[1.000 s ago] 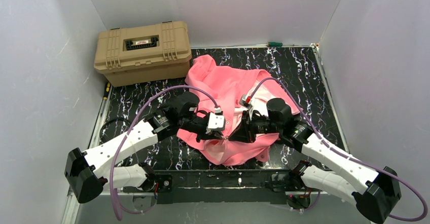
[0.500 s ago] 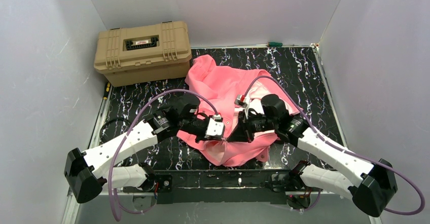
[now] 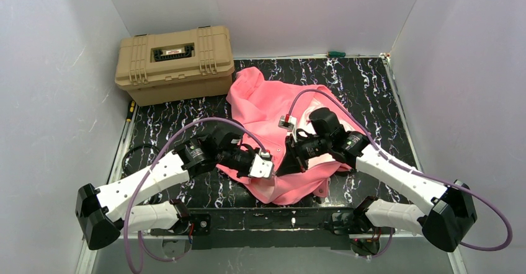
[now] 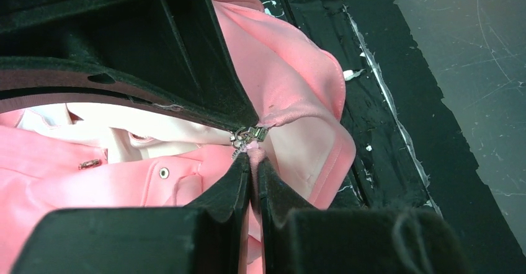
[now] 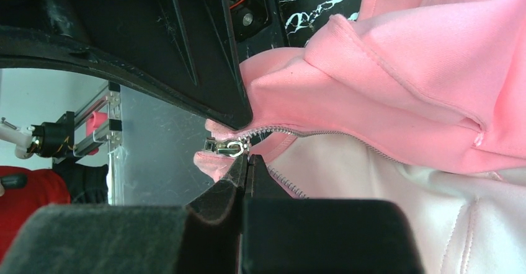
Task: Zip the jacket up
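The salmon-pink jacket (image 3: pixel 267 103) lies crumpled on the black marbled table, its pale lining showing at the open front. Both grippers meet at its near hem. My left gripper (image 3: pixel 270 170) is shut on the pink fabric end just below the metal zipper slider (image 4: pixel 248 135). My right gripper (image 3: pixel 283 166) is shut, its tips right at the slider's pull ring (image 5: pixel 228 147). The pull ring itself shows just above the pad tips. From the slider the zipper teeth (image 5: pixel 347 139) run apart, unjoined. The jacket (image 4: pixel 298 75) (image 5: pixel 403 57) fills part of both wrist views.
A tan hard case (image 3: pixel 173 63) stands at the back left, touching the jacket's far corner. A green-handled tool (image 3: pixel 335 54) lies along the back wall and a yellow-handled one (image 3: pixel 130 108) by the left wall. White walls enclose three sides.
The right gripper's jaws have shut at the zipper slider, and the gripper has turned a little, its tips nearly in place. The left wrist has shifted toward the near edge, still gripping the hem.
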Robot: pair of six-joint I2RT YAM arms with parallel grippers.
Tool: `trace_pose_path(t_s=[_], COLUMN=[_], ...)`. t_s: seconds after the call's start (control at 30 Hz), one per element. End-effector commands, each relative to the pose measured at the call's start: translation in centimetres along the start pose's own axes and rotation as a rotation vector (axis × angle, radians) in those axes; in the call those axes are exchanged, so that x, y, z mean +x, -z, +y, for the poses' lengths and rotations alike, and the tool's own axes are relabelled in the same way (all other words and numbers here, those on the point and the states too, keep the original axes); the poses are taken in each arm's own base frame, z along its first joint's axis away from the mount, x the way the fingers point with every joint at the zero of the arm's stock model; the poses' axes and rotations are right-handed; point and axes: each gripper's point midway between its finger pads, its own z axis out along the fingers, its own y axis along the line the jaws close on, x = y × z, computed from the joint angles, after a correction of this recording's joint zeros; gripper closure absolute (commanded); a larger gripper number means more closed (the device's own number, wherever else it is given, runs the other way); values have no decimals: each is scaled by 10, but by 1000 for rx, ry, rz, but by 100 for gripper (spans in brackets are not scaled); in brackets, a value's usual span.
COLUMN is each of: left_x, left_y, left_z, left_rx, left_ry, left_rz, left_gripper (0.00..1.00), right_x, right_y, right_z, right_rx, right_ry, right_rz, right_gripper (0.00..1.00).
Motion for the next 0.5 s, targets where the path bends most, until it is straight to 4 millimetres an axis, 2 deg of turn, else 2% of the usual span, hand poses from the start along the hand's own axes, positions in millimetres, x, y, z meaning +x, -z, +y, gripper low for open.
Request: trace_pose_path(t_s=[0.0,0.33,0.47], left_x=[-42,-66,-76], left_y=[11,11,11], left_z=[8,11,8], left_rx=[-28,-27,-12], left_ry=[-105,-140,-158], left_rz=[-104,-148,-168], left_gripper=[100,100,100], right_x=[-21,-14,-23], right_y=[3,-11,-9], right_z=[1,-21,-26], right_rx=[37,164,209], right_ry=[39,21,42], right_rz=[-32,17,-12], right_gripper=[99,99,99])
